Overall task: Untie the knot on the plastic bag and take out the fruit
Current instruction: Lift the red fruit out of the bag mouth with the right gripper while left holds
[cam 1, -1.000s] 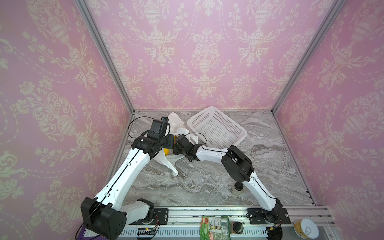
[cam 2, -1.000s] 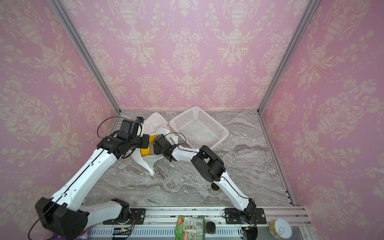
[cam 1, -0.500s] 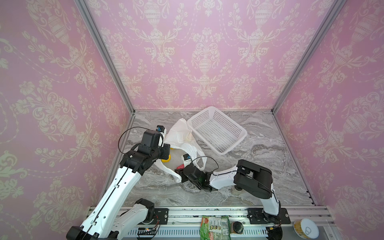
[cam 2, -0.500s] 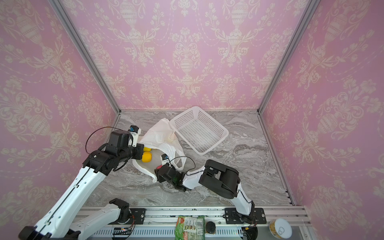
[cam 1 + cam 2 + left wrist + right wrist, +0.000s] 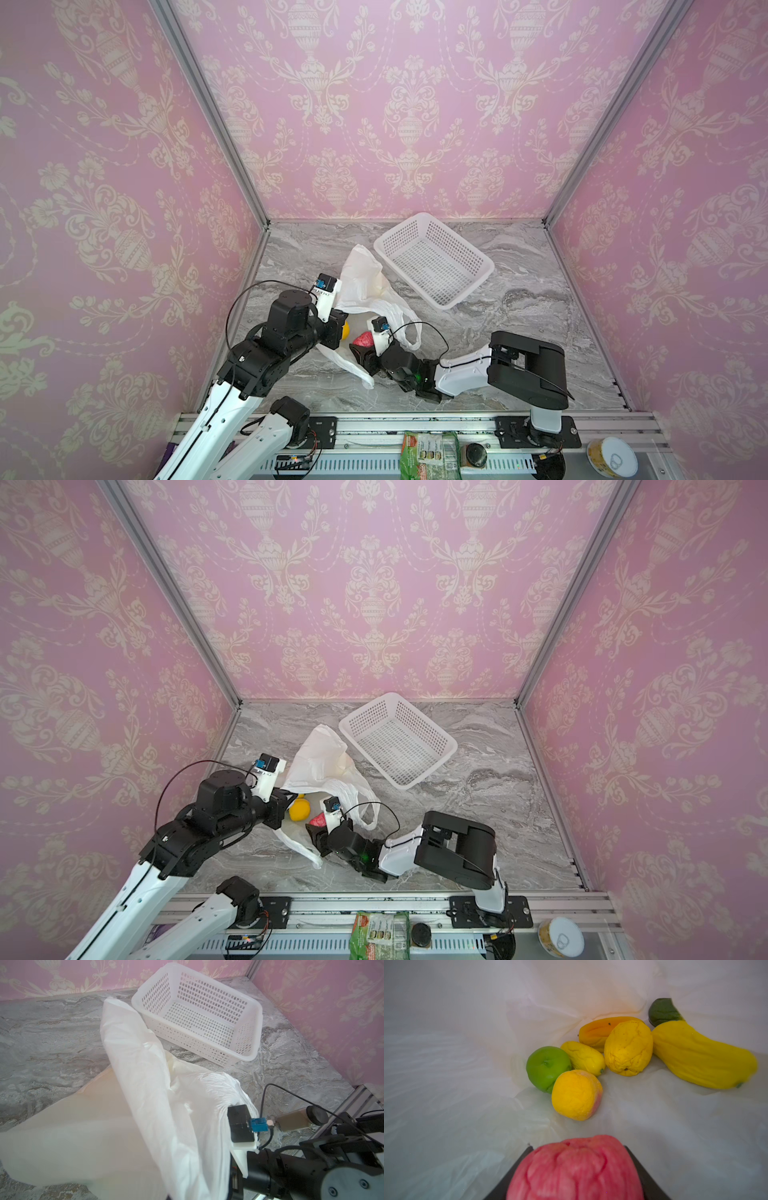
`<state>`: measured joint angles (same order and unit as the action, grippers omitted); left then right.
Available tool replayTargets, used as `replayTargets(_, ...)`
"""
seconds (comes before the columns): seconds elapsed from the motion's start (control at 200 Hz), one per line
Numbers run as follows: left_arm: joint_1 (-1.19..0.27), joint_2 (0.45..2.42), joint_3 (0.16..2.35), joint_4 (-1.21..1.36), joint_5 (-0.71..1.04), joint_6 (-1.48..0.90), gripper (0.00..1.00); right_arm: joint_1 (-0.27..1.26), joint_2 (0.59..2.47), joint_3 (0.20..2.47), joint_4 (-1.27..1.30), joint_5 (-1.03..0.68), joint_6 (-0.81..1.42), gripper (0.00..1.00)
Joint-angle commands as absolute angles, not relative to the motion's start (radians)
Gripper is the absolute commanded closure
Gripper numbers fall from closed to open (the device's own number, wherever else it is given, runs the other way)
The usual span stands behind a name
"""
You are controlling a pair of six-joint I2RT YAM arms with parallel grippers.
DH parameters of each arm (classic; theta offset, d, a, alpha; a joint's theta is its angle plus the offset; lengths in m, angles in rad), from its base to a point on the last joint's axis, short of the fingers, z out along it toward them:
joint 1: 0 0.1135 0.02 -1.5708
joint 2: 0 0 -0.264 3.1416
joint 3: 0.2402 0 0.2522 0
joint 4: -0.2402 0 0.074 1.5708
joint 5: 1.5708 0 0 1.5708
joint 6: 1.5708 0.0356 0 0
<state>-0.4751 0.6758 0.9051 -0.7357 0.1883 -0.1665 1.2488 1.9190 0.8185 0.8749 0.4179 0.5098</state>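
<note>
Pink damask walls close in a grey marble tabletop (image 5: pixel 519 332). In both top views a white perforated basket (image 5: pixel 398 237) stands toward the back. The plastic bag (image 5: pixel 361 270) lies just beside the basket's left corner, its mouth gaping away from the basket. The left gripper (image 5: pixel 337 328) is closed on the bag's rim at the end far from the basket, holding the film up. A yellow fruit (image 5: pixel 345 330) shows just inside. The right gripper (image 5: pixel 362 353) sits at the mouth, clamped on a pink-red fruit (image 5: pixel 363 339).

In the left wrist view the bag (image 5: pixel 145 1084) drapes from close up toward the basket (image 5: pixel 154 989); this arm's own fingers are out of frame.

In the right wrist view the pink-red fruit (image 5: pixel 575 1169) fills the gap between the two dark jaws, with white film all around. Deeper in the bag lie a green apple (image 5: pixel 547 1067), a yellow-orange round fruit (image 5: pixel 576 1095), a small lemon (image 5: pixel 583 1057), a wrinkled yellow fruit (image 5: pixel 628 1047), an orange elongated fruit (image 5: pixel 600 1030), a long yellow fruit (image 5: pixel 702 1057) and a dark green fruit (image 5: pixel 662 1011).
</note>
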Motion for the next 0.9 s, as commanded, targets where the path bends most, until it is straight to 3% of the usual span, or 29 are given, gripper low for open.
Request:
replayTargets(0.0, -0.494, 0.683, 0.894, -0.712, 0.218, -0.152, 1.00, 1.254, 1.903, 0.801, 0.973, 0.428, 0.438, 0.49)
replayTargets(0.075, -0.494, 0.708, 0.899, -0.721, 0.188, -0.160, 1.00, 1.256, 1.912, 0.812, 0.976, 0.416, 0.433, 0.49)
replayTargets(0.1, -0.494, 0.715, 0.903, -0.726, 0.164, -0.167, 0.93, 1.256, 1.917, 0.818, 0.976, 0.409, 0.433, 0.48)
replayTargets(0.19, -0.493, 0.737, 0.949, -0.787, 0.001, -0.237, 0.43, 1.256, 1.930, 0.851, 0.960, 0.376, 0.434, 0.48)
replayTargets(0.245, -0.492, 0.747, 0.988, -0.842, -0.112, -0.327, 0.22, 1.256, 1.943, 0.879, 0.941, 0.353, 0.437, 0.48)
replayTargets(0.28, -0.492, 0.748, 1.004, -0.876, -0.166, -0.392, 0.02, 1.256, 1.955, 0.900, 0.931, 0.338, 0.440, 0.48)
replayTargets(0.61, -0.494, 0.540, 0.907, -0.912, -0.177, -0.666, 0.01, 1.254, 2.057, 1.078, 0.856, 0.250, 0.499, 0.48)
replayTargets(0.891, -0.511, 0.716, 0.940, -0.961, -0.058, -0.582, 0.08, 1.243, 2.096, 1.215, 0.781, 0.227, 0.537, 0.49)
